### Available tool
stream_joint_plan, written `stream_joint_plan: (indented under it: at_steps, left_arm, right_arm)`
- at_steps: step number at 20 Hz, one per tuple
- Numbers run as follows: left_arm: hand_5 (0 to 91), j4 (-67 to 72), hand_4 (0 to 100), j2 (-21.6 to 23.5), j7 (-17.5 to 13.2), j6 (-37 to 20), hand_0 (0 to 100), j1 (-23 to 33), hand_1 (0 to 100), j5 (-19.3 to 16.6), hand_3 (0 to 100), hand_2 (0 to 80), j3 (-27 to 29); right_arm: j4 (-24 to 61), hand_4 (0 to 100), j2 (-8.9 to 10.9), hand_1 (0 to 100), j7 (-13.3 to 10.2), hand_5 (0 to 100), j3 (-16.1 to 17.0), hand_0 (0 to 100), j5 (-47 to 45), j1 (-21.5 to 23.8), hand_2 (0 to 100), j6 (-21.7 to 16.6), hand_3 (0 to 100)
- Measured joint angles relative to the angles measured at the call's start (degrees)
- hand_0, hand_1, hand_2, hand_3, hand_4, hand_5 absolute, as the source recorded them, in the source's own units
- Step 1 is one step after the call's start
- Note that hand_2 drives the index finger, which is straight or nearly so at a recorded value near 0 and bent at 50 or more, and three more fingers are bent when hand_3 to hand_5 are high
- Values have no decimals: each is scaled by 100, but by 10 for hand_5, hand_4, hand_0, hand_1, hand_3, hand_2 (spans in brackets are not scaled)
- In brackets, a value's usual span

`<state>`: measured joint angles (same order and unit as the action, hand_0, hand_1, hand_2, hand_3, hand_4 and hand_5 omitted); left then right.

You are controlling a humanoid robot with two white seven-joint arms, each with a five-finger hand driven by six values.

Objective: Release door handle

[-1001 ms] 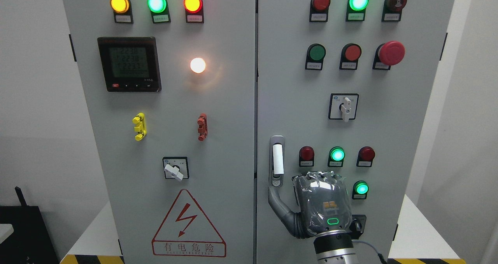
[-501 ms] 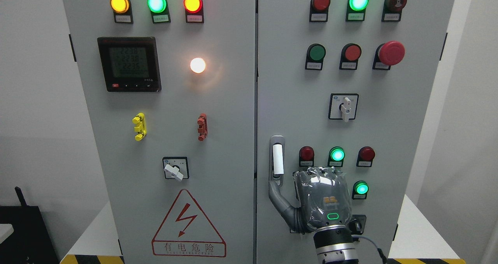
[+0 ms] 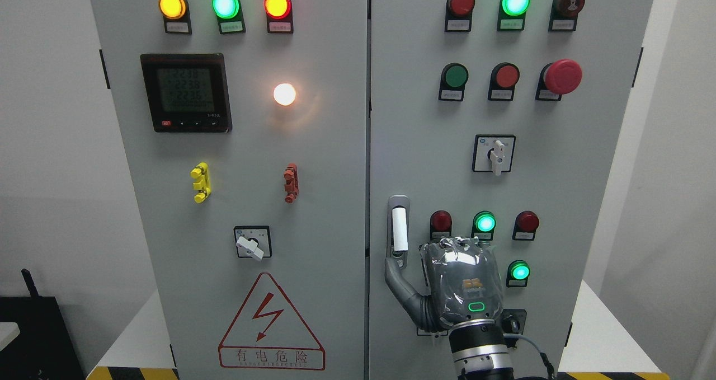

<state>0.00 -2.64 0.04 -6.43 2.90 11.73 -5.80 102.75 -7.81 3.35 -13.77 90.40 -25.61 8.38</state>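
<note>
Right hand [image 3: 461, 285] raised against grey cabinet door [image 3: 537, 190], thumb tip at door handle [image 3: 398, 231] base

Plain white walls [image 3: 50, 145] flank a white table [image 3: 609, 341] edged with hazard tape [image 3: 128, 373].

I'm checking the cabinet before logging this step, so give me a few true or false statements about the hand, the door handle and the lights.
1. The right hand is low on the right door. True.
2. The fingers are wrapped around the white door handle. False: only the thumb reaches up to just below it.
3. The big red mushroom button is on the left door. False: it is at the right door's upper right.
4. The warning triangle is on the left door. True.
5. The left hand shows. False: not in view.
</note>
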Motion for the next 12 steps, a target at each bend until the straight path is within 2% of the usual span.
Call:
stream_joint_plan:
  at_steps: [12]
  left_arm:
    - [0, 0, 0, 0, 0, 0, 120, 0, 389, -2, 0, 0, 0]
  right_arm:
    - [-19, 1000, -7, 0, 63, 954, -8, 403, -4, -47, 1000, 15, 1000]
